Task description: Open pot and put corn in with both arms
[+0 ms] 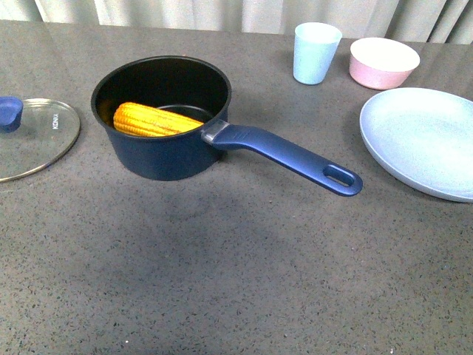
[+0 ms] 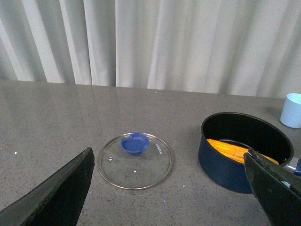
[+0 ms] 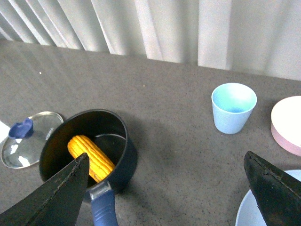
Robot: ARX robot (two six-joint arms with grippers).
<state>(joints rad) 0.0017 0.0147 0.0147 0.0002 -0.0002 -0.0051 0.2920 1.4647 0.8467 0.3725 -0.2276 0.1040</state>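
The pot (image 1: 162,118) stands uncovered on the desk (image 1: 236,266), handle (image 1: 292,155) pointing toward 4 o'clock. The corn (image 1: 155,120) lies inside the pot, leaning against its wall. The lid (image 1: 33,137) rests flat on the desk at the pot's 9 o'clock, apart from it. Left pincer (image 2: 174,188): fingers spread wide, holding nothing. Right pincer (image 3: 164,193): fingers spread wide, holding nothing, above the desk.
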